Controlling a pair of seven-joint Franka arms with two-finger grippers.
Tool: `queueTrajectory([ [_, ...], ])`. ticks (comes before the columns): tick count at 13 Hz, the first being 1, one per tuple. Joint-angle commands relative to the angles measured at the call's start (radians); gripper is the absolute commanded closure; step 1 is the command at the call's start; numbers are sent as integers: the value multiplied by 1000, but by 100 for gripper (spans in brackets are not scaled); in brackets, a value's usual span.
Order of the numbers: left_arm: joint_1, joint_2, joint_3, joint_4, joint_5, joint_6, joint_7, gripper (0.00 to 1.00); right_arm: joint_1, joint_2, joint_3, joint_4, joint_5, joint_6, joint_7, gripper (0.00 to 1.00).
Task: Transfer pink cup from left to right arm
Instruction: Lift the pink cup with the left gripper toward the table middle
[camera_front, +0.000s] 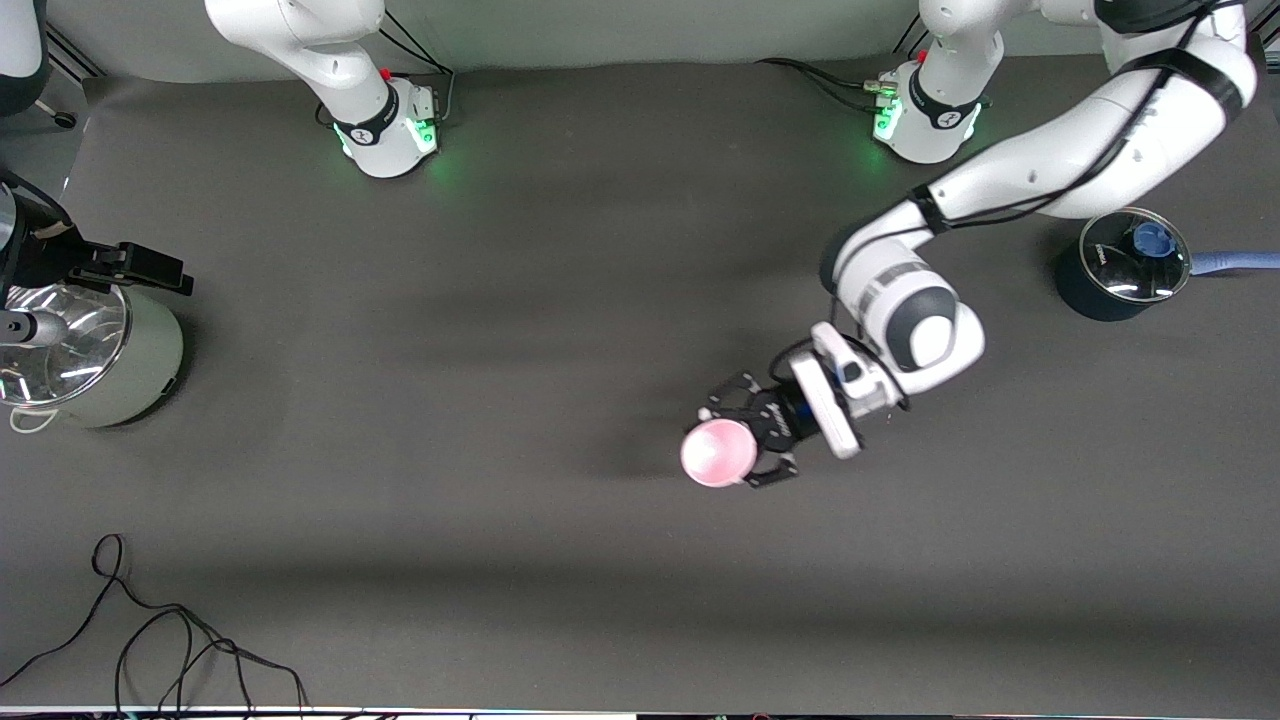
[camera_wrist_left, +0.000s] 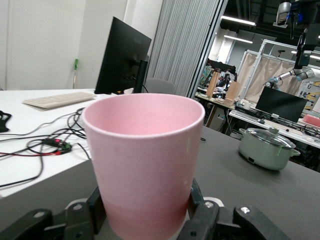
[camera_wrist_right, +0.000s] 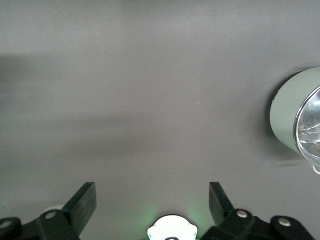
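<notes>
Front view: pink cup (camera_front: 716, 452) in left tool (camera_front: 745, 436)

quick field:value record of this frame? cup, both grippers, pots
cup: small pale-pink plastic tumbler, upright, held over mid-table
left gripper: shut on the tumbler's lower wall
right gripper: open, empty, over bare table near its base
pots: pale-green glass-lidded pot at the right arm's end; dark glass-lidded pot with blue knob at the left arm's end
handover: not started
</notes>
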Motion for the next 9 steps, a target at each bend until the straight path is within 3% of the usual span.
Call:
queueTrajectory([
  [1, -81, -20, -15, 58, -53, 97, 25, 100, 8, 9, 1, 34, 24, 2, 57, 0],
  [3, -169, -16, -15, 142, -56, 179, 24, 100, 18, 11, 1, 40, 93, 3, 135, 0],
  [6, -282, -11, -12, 253, -78, 275, 22, 100, 123, 32, 1, 86, 109, 37, 281, 0],
  [9, -389, -6, -1, 378, -76, 364, -33, 100, 217, 67, 1, 117, 207, 106, 515, 0],
])
